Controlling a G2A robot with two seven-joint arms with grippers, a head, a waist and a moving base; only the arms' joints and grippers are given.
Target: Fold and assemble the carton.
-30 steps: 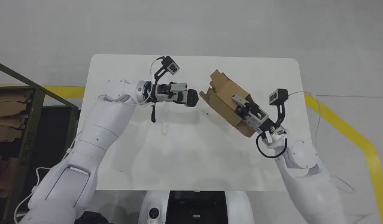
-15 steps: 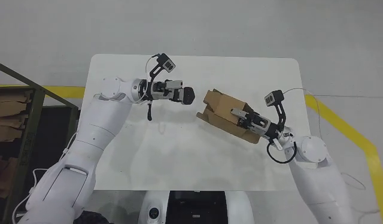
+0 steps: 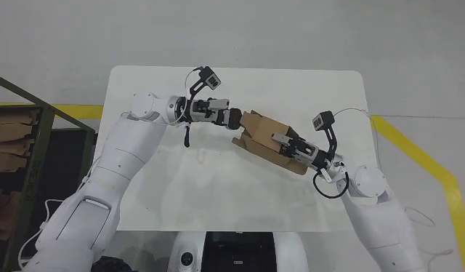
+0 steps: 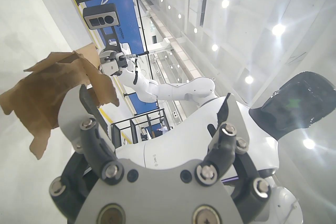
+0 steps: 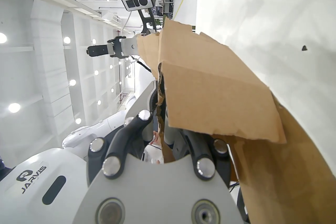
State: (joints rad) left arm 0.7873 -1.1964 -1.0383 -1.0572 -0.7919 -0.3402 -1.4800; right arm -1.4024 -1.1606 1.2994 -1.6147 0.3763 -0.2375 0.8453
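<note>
Nearest the robot's side of the white rectangular table (image 3: 182, 192), at about 4 o'clock from its centre, the right gripper (image 3: 289, 142) is clenched on a side wall of the brown corrugated cardboard carton (image 3: 263, 130). The wrist view shows the board's edge pinched between its dark fingers (image 5: 131, 128).

The carton itself sits just toward 3 o'clock of the table's middle, its long axis running from 4 o'clock up to 10 o'clock. It is only partly formed. The flaps at the 10 o'clock end are splayed and ragged, and one panel is creased over the top. It casts a shadow on the tabletop, and I cannot tell whether its underside rests there.

Farther on, at the carton's 10 o'clock end, the left gripper (image 3: 234, 118) is released, its black-padded fingers (image 4: 296, 101) spread wide and holding nothing. One loose flap lies just beside the other finger, and from above the gripper appears to meet that end of the carton.

Beyond the table's 9 o'clock edge stands a dark metal rack with flattened brown cardboard (image 3: 18, 126). A yellow floor line (image 3: 414, 156) runs past the 3 o'clock side.
</note>
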